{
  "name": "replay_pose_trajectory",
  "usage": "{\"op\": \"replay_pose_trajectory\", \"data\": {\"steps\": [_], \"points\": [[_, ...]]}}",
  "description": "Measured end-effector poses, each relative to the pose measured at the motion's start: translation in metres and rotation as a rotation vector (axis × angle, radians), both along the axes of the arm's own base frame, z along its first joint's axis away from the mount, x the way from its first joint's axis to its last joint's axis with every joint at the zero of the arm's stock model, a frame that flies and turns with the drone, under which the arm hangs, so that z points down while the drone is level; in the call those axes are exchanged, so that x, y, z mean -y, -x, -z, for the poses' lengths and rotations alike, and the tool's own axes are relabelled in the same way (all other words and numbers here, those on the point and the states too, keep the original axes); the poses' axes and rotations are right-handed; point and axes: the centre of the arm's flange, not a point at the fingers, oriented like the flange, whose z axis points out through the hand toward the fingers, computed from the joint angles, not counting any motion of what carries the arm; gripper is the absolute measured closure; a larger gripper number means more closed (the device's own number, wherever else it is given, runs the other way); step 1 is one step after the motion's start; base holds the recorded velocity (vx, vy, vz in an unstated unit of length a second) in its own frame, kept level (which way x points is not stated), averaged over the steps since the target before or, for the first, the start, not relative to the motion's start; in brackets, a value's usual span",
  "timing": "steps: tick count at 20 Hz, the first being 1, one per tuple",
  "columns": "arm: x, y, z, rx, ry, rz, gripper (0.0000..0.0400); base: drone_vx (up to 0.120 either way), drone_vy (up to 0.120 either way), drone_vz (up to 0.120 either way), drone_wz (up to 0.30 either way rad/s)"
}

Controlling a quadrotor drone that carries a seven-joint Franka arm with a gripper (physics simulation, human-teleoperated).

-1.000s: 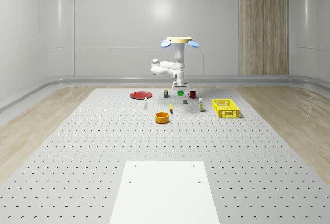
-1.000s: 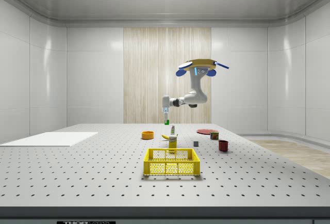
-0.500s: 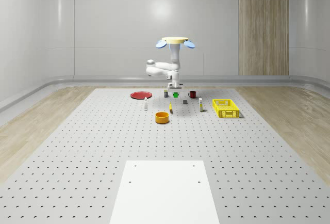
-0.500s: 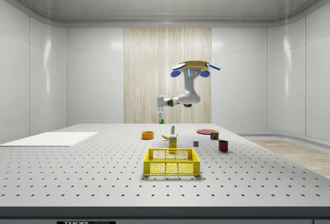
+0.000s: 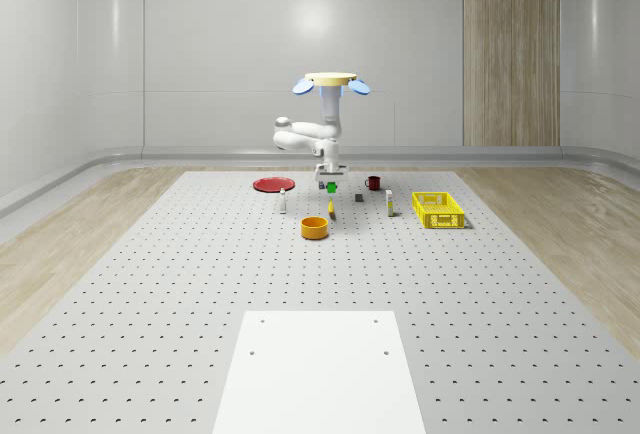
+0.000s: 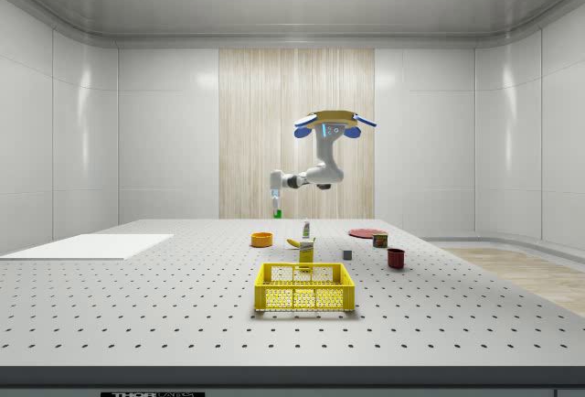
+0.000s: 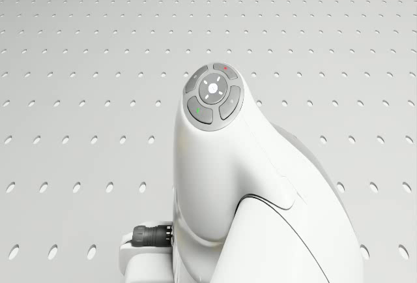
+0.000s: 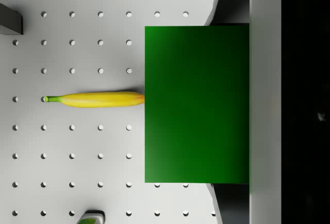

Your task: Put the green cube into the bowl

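1. Hovering: drone [image 5: 331,81] is airborne above the far half of the perforated table [image 5: 180,284]. Side view puts it above and behind the mustard bottle [image 6: 306,229].
2. Arm [image 6: 315,164] hangs under the drone, elbow out toward the whole-scene view's left, wrist pointing down.
3. Gripper [image 5: 331,182] is clear of the table, clamped on the green cube [image 5: 331,186]. Wrist view shows the cube [image 8: 196,102] pressed flat against a finger [image 8: 265,100].
4. Cube is held in the air, not touching the table or anything on it. In the side view it [image 6: 276,214] hangs above the orange bowl [image 6: 261,240] and a bit to that view's right.
5. In the whole-scene view the bowl [image 5: 315,227] sits nearer the camera than the cube and slightly to that view's left.
6. Banana [image 8: 95,99] lies flat on the table below the gripper, seen past the cube's edge in the wrist view.
7. Other table items:
   - red plate [image 5: 272,184] at the far left of the whole-scene view
   - dark red mug [image 5: 373,182]
   - yellow crate [image 5: 437,208] to the right
   - white pad [image 5: 320,369] at the near edge
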Motion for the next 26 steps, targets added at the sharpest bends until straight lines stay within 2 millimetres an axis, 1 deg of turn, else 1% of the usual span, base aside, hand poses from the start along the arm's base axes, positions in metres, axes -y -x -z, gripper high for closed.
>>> {"op": "replay_pose_trajectory", "data": {"steps": [18, 22, 25, 26], "points": [[0.0, 0.0, 0.0, 0.0, 0.0, 0.0, 0.015, 0.12, -0.12, 0.0, 0.0], [0.0, 0.0, 0.0, 0.0, 0.0, 0.0, 0.015, 0.12, -0.01, -0.01, 0.0], [0.0, 0.0, 0.0, 0.0, 0.0, 0.0, 0.015, 0.12, 0.0, -0.12, 0.0], [0.0, 0.0, 0.0, 0.0, 0.0, 0.0, 0.015, 0.0, 0.0, -0.12, 0.0]]}}
